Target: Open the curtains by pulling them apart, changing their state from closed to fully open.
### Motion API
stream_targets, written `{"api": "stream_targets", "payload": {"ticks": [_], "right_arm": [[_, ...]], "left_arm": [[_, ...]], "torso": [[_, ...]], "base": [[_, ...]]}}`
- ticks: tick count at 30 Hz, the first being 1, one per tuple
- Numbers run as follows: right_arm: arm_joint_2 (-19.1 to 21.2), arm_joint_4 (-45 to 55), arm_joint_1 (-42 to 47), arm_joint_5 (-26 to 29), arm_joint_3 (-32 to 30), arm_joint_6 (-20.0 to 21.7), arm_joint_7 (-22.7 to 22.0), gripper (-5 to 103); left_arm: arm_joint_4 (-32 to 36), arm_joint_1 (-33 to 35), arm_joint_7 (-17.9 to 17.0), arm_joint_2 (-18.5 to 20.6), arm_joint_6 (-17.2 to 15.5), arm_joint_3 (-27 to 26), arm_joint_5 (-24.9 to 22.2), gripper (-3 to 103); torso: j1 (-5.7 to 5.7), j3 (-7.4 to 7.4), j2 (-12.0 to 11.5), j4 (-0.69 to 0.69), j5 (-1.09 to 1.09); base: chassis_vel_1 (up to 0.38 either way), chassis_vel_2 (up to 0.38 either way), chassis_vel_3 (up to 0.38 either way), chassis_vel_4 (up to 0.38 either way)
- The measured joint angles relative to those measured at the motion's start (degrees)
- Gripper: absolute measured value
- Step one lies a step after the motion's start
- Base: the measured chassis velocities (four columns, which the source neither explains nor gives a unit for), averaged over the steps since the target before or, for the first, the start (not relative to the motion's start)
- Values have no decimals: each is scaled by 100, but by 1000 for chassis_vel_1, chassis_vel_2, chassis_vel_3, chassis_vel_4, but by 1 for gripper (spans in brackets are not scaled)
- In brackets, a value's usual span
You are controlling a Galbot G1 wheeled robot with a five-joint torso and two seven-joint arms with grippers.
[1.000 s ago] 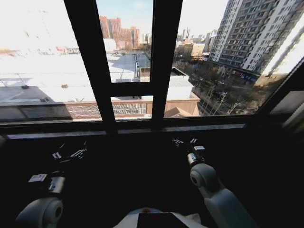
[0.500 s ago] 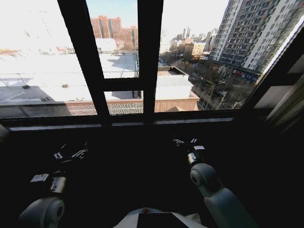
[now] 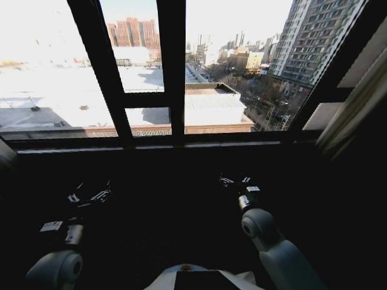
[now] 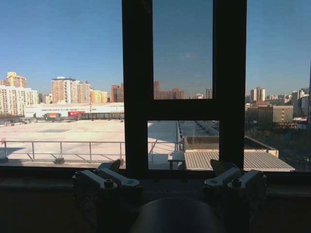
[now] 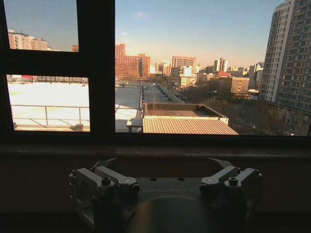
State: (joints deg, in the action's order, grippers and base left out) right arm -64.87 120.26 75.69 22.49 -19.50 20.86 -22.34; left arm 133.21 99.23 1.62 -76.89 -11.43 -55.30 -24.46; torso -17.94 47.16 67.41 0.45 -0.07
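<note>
The left gripper [image 4: 168,182] is held low in front of the dark wall under the window, its two fingers [image 4: 108,180] spread wide apart with nothing between them. In the head view it sits in shadow at the lower left [image 3: 89,197], the arm folded back toward the robot's body. The right gripper [image 5: 166,182] is posed the same way on the other side: fingers [image 5: 221,178] set well apart, empty, pointed at the sill [image 5: 155,148]. From the head it shows just right of centre [image 3: 235,180], above its pale elbow joint [image 3: 257,223].

Both grippers hang well short of the black window frame [image 3: 171,66], whose upright bars and crossbar divide the glass. Beyond the glass lie snowy rooftops [image 3: 54,90] and tall apartment blocks [image 3: 314,42].

Of the curtains, one panel [image 3: 354,103] is gathered at the far right edge of the window, a cream slanted band of pleats, well apart from the right gripper. A pale sliver at the far left edge [image 3: 6,156] may be the other panel, though it is too small to be sure
</note>
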Motion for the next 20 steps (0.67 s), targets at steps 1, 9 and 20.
{"api": "stream_targets", "payload": {"ticks": [1, 9, 20], "right_arm": [[-3, -20, -8, -9, 10, -13, 0, 100], [-8, -71, -42, -18, 21, -36, 0, 100], [-180, -122, -249, -47, -212, 245, 232, 100]], "left_arm": [[-9, -17, -3, 6, 0, 13, -1, 100], [-62, -108, -69, -22, 1, 162, -7, 100], [99, -148, -254, 90, -125, 332, -347, 100]], "torso": [[0, 0, -1, -1, 3], [-7, 4, -5, -1, 6], [-4, 2, -3, -1, 7]], "base": [[247, -140, -220, 177], [45, -17, -63, 18], [-27, 0, 27, -5]]}}
